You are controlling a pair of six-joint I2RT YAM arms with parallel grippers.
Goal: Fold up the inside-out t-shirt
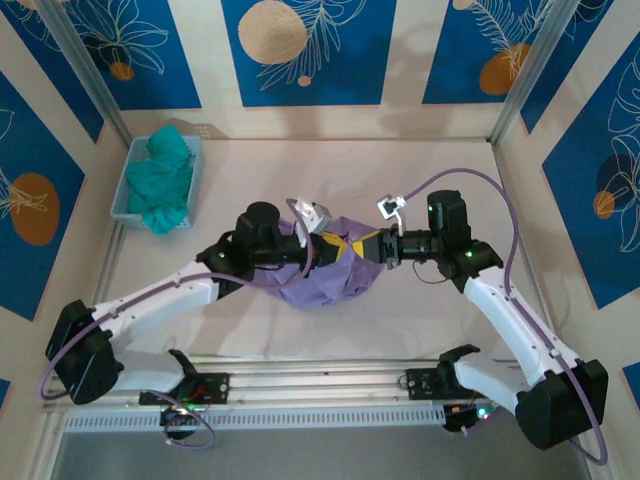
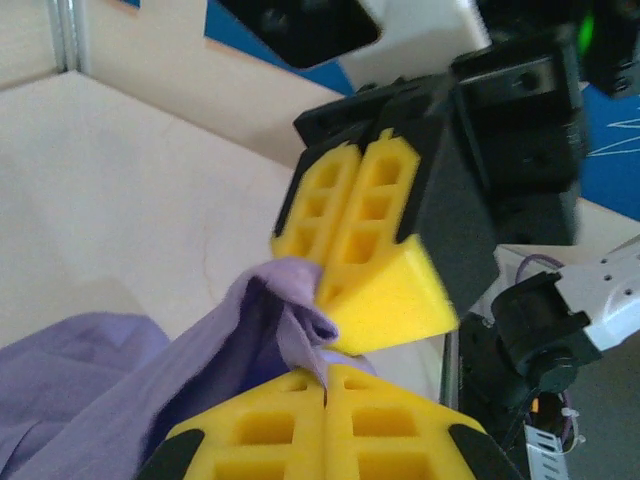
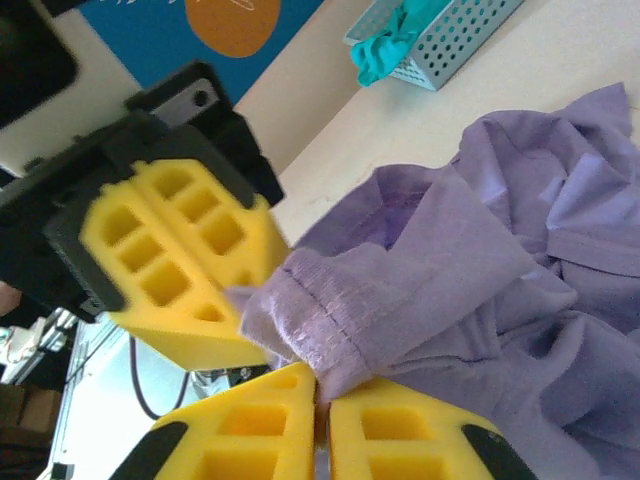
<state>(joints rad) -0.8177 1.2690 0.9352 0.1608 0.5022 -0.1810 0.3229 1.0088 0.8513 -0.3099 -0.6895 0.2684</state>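
Left gripper point(image 2: 325, 378): jaws shut tight, pinching a fold of the lavender t-shirt point(image 3: 480, 250).
Right gripper point(image 3: 320, 388): jaws pressed together on the stitched hem of the t-shirt, tip to tip with the left jaws.
T-shirt: bunched in a heap on the worktop point(image 1: 430, 180), hanging from both sets of jaws and lying below them.
Far beyond the left jaws, to their left: pale blue basket point(image 1: 124, 192) holding a teal garment point(image 1: 165, 180).
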